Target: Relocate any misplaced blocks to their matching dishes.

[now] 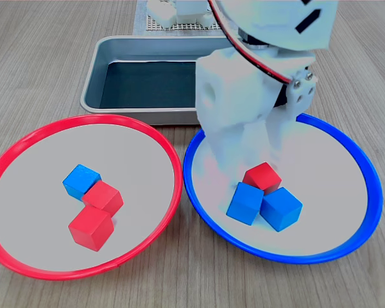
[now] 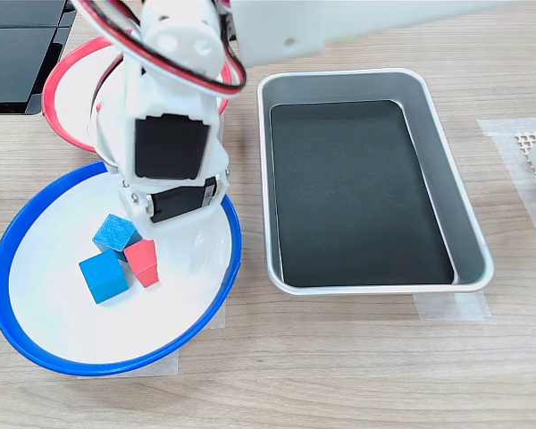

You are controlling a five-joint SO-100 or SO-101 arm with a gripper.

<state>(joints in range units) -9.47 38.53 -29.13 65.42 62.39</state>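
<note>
red dish (image 1: 25, 141): 2 red, 1 blue | blue dish (image 1: 346, 144): 2 blue, 1 red

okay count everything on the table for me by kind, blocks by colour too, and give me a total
Red blocks: 3
Blue blocks: 3
Round dishes: 2
Metal tray: 1
Total: 9

Seen in the first exterior view: white hand (image 1: 260, 151) lowered over red cube (image 1: 262, 176) beside two blue cubes (image 1: 245, 203) in blue-rimmed dish (image 1: 366, 167), one blue cube (image 1: 81, 180) touching two red cubes (image 1: 102, 197) in red-rimmed dish (image 1: 6, 160), silver tray (image 1: 109, 51) behind on wooden surface (image 1: 38, 58).
</note>
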